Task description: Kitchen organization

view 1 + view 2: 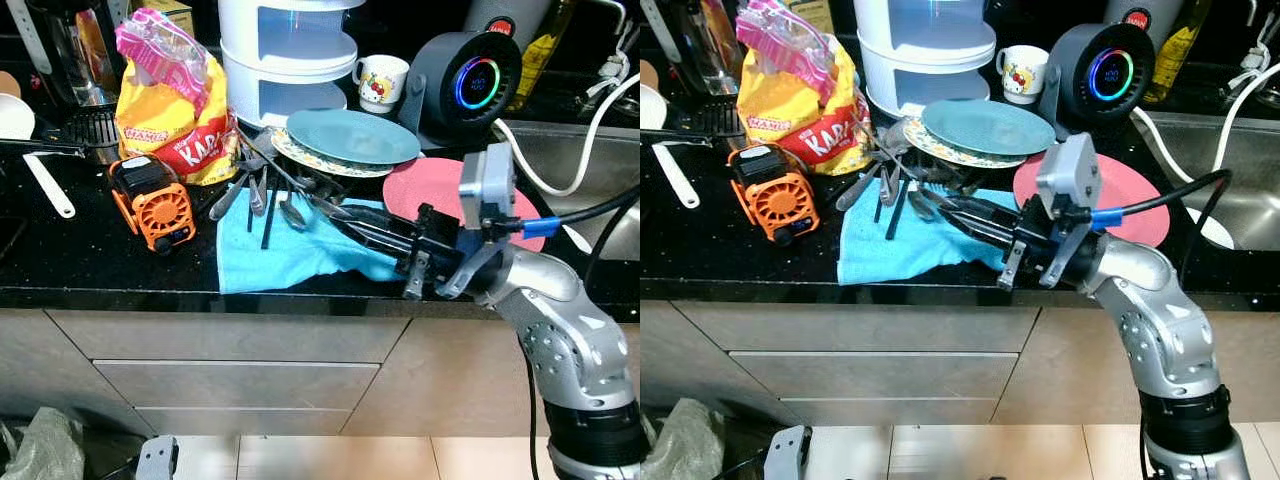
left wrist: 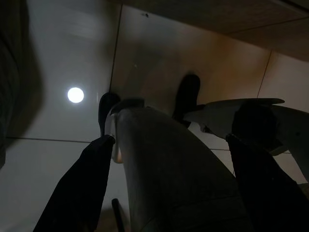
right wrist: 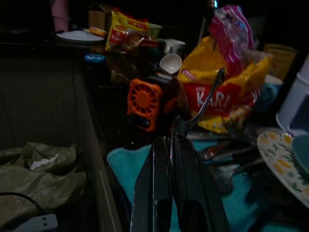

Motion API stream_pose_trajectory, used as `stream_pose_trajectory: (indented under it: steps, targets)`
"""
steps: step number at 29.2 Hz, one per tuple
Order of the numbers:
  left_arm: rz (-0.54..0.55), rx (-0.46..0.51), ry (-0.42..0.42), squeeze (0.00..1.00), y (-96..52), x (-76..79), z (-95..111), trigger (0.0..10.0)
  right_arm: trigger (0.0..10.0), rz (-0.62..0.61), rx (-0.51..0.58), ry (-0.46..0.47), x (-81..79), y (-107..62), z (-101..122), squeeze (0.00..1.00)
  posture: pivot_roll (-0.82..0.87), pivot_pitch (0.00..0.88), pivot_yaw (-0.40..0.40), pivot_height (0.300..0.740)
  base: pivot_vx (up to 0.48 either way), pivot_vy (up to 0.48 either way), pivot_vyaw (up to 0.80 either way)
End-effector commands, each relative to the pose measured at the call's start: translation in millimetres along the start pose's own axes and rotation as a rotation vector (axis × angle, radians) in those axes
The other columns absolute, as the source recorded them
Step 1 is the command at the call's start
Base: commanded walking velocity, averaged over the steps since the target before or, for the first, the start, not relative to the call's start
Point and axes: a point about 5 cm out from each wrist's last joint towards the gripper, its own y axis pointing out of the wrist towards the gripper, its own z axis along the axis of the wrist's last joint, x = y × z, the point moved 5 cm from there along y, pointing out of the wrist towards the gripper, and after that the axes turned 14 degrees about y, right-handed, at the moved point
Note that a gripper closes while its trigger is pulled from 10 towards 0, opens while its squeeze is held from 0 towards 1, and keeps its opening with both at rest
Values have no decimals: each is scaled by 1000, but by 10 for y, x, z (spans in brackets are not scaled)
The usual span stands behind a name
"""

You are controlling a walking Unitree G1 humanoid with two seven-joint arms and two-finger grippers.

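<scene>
- the right gripper (image 1: 345, 215) reaches in over the front edge of the black worktop (image 1: 70, 250), its two long black fingers pressed together on the handle of a metal fork (image 3: 198, 113), which sticks out past the fingertips.
- under the gripper, a blue cloth (image 1: 280, 250) lies at the front edge of the worktop, one corner hanging slightly over.
- a heap of cutlery (image 1: 262, 185) rests on the far part of the cloth, handles fanned toward the front.
- an orange fan-like gadget (image 1: 152, 203) stands just beside the cloth, on its left.
- a pink round mat (image 1: 428, 182) lies right of the cloth, near the sink (image 1: 570, 150) at the worktop's right end.
- behind the cutlery, a teal plate (image 1: 352, 135) sits stacked on a flowered plate (image 1: 300, 155).
- a yellow and red snack bag (image 1: 170, 115) stands behind the orange gadget.
- toward the back edge stand a white tiered container (image 1: 285, 55), a white mug (image 1: 382, 78) and a round grey device with a lit ring (image 1: 462, 85).
- the left gripper (image 2: 164, 183) hangs low over a tiled floor (image 2: 58, 111), fingers spread and holding nothing.
</scene>
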Motion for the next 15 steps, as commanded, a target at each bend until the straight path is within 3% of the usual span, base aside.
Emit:
stream_pose_trajectory:
  steps: [1, 8, 9, 13, 14, 15]
  targets:
    - [-9, -45, -9, 0, -16, 29, -141, 10000, 10000, -2, -5, 17, -6, -77, -23, 0, 72, 86, -23, 740, 0, 0, 0]
    - [-10, -46, -7, 0, -14, 32, -137, 10000, 10000, 25, 75, 80, -64, -131, 49, 0, 69, 85, -21, 740, 0, 0, 0]
    - [-11, -47, -7, 0, -14, 33, -138, 10000, 10000, 32, 130, 108, -74, -146, 104, 0, 67, 85, -20, 740, 0, 0, 0]
    - [-11, -47, -5, 0, -16, 30, -140, 10000, 10000, -11, 227, 145, 7, -168, 183, 0, 65, 84, -20, 740, 0, 0, 0]
    - [-10, -45, -6, 0, -17, 25, -137, 10000, 10000, -125, 293, 194, 216, -185, 173, 0, 66, 84, -21, 740, 0, 0, 0]
    - [-10, -45, -6, 0, -17, 25, -137, 10000, 10000, -125, 293, 194, 216, -185, 173, 0, 66, 84, -21, 740, 0, 0, 0]
